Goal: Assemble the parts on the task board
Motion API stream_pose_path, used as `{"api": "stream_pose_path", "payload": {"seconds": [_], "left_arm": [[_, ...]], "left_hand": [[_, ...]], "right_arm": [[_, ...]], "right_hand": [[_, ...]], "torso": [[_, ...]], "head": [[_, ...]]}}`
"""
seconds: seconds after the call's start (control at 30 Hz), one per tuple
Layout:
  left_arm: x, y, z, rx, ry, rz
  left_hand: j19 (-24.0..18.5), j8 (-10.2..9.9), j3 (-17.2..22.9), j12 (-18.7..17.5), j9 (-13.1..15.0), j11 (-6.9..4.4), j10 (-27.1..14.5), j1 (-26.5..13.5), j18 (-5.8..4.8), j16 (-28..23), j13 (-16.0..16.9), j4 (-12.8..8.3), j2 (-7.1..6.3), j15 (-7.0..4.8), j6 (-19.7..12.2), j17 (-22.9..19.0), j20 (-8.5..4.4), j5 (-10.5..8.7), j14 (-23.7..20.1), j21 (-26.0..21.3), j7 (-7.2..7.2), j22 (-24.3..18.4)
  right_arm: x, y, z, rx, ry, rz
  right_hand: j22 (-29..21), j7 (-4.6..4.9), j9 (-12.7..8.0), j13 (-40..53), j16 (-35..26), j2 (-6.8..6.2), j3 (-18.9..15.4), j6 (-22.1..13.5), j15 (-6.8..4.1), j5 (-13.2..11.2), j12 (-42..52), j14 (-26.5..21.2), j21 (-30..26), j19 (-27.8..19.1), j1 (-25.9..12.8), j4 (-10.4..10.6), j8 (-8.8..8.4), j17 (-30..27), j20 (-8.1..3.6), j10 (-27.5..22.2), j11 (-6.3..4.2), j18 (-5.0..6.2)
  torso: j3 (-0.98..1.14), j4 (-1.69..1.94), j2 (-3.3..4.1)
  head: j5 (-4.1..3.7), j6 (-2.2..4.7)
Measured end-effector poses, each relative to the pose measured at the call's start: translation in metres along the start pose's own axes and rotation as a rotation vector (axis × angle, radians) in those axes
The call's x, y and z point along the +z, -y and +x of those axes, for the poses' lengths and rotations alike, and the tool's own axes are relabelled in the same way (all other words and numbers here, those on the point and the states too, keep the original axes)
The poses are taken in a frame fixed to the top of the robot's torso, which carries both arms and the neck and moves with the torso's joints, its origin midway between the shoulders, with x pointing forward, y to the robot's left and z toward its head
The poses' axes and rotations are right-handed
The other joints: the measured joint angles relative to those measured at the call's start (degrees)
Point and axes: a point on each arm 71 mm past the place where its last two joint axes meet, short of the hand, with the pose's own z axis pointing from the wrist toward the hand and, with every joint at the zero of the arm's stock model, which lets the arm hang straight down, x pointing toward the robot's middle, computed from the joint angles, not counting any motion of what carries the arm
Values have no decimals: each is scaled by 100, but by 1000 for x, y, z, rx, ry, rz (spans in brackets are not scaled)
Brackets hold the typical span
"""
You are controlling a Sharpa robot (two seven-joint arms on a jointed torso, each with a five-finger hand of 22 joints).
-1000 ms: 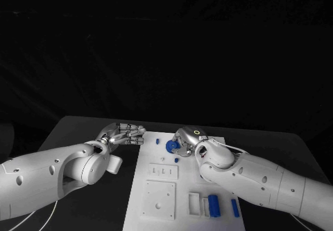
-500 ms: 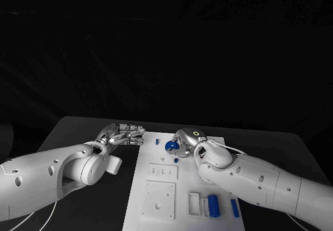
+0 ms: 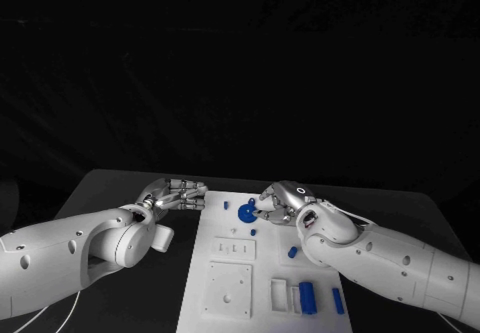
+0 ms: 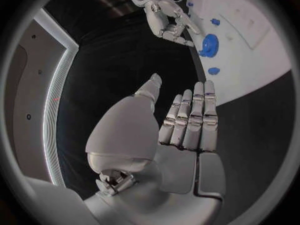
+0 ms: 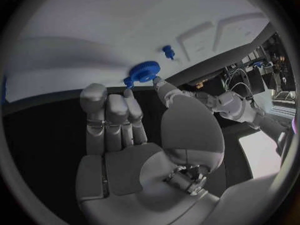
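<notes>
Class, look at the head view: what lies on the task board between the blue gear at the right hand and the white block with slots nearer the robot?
In the head view, one small blue peg stands between the blue gear and the slotted white block on the task board.

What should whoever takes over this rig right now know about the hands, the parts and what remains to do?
Left hand: holds nothing, fingers together, resting at the left edge of the white rectangular task board.
Right hand: fingers touching the round blue toothed gear at the board's far end; whether it is gripped or seated I cannot tell.
Still loose on the board: a small blue peg and a small blue stub near the gear, a blue piece mid-board, a blue block and a thin blue bar at the near end.
Left: most of the assembly.
</notes>
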Motion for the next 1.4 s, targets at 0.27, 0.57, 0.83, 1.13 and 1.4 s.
{"api": "stream_pose_path", "payload": {"seconds": [0.27,0.57,0.83,1.13,1.4], "left_arm": [[2,-2,-11,9,28,-2],[5,-3,-20,17,53,-2],[6,-4,-23,19,64,12],[6,-6,-22,15,65,27],[5,-10,-22,12,66,26]], "left_hand": [[0,0,0,0,0,0,0,0,0,0,0,0,0,0,0,0,0,0,0,0,0,0],[53,0,-29,0,0,-34,137,31,-3,0,0,-59,31,18,190,2,-11,0,23,0,-22,0],[104,0,-97,0,9,-82,289,23,-37,41,0,-245,144,-53,421,12,-62,0,135,45,-51,12],[104,0,-110,0,9,-95,360,0,-38,41,3,-262,167,-52,421,12,-62,0,134,67,-51,12],[103,0,-126,0,8,-115,381,0,-39,41,4,-278,167,-52,421,11,-62,0,134,67,-51,11]], "right_arm": [[-13,33,-48,114,95,31],[-29,96,-68,221,87,62],[-46,146,-66,261,34,86],[-52,170,-46,295,-16,117],[-53,172,-18,332,-60,127]], "right_hand": [[0,7,0,-25,-33,137,-644,-8,0,391,0,0,-59,0,539,-10,0,-15,0,-22,22,0],[0,65,0,-25,-33,469,-712,12,0,1143,-20,0,-88,0,1223,-792,0,14,0,-33,11,-1],[0,66,-1,-25,-33,475,-728,67,0,1250,-20,0,-110,0,1228,-1235,1,51,0,-63,23,-1],[0,93,-1,-48,-77,505,-794,37,0,1327,-65,-1,-168,0,1259,-1350,1,49,0,-84,44,-2],[0,99,-1,-38,-84,561,-1030,-69,0,1576,-64,-1,-176,0,1203,-1501,1,71,0,-84,43,-6]], "torso": [[46,-90,-41],[129,-213,-93],[215,-322,-124],[311,-388,-128],[382,-381,-100]], "head": [[27,20],[66,33],[-22,52],[-27,-10],[19,-48]]}}
